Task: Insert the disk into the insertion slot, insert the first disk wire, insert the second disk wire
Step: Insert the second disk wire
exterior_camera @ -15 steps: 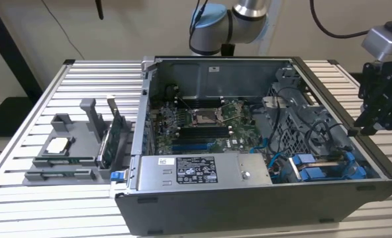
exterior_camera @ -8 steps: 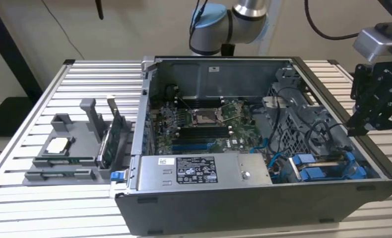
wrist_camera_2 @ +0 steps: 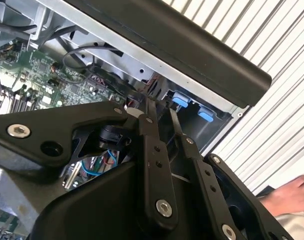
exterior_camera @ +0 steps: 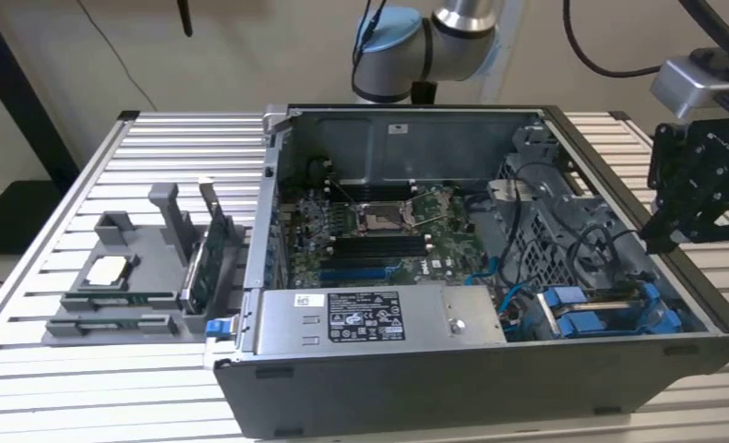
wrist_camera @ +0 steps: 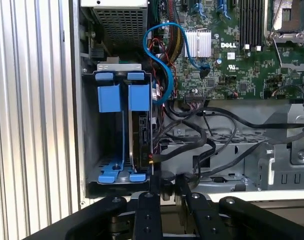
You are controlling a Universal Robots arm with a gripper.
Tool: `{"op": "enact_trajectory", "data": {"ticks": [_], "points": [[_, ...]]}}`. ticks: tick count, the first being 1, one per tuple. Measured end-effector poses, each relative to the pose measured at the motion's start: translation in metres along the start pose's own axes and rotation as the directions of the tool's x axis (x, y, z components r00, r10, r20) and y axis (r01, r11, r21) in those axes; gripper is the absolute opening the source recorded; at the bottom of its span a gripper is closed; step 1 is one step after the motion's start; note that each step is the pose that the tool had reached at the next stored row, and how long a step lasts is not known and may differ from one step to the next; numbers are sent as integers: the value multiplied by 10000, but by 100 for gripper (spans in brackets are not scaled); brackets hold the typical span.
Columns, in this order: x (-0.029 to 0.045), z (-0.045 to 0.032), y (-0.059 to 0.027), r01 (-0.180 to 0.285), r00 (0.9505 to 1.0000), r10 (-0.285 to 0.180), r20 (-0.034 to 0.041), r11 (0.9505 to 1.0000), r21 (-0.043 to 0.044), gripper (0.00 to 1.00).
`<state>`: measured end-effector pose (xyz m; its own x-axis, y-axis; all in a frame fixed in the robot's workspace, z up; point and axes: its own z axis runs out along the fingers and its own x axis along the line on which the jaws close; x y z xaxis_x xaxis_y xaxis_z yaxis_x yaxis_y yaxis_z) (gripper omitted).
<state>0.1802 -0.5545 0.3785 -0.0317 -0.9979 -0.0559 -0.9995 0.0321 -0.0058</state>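
Note:
In the first wrist view the insertion slot (wrist_camera: 109,165), a dark metal bay with blue rails, sits in a corner of the open computer case. The disk (wrist_camera: 140,137) stands edge-on in it under a blue tab (wrist_camera: 139,97). A black wire end with red and yellow marks (wrist_camera: 150,159) hangs right beside the disk's end, and a blue wire (wrist_camera: 164,60) loops above. My gripper (wrist_camera: 168,182) hovers over the case wall just outside the bay, its fingers a narrow gap apart with a black wire's end between them. In the exterior view the gripper (exterior_camera: 663,238) hangs above the case's right side, near the slot (exterior_camera: 592,314).
The green board (exterior_camera: 377,226) lies in the case's middle and the grey power supply box (exterior_camera: 364,318) along the front. Black cables (wrist_camera: 207,135) cross the case floor beside the bay. A grey fixture with parts (exterior_camera: 131,277) stands on the slatted table's left. A person's hand (wrist_camera_2: 287,195) rests by the table.

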Motion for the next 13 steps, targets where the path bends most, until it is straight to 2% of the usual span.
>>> {"op": "enact_trajectory", "data": {"ticks": [2,3,13], "points": [[0,1,0,-2,10000,2,1,10000,0,25],[0,1,0,-3,10000,3,1,10000,0,18],[0,1,0,-11,10000,11,1,10000,1,16]]}}
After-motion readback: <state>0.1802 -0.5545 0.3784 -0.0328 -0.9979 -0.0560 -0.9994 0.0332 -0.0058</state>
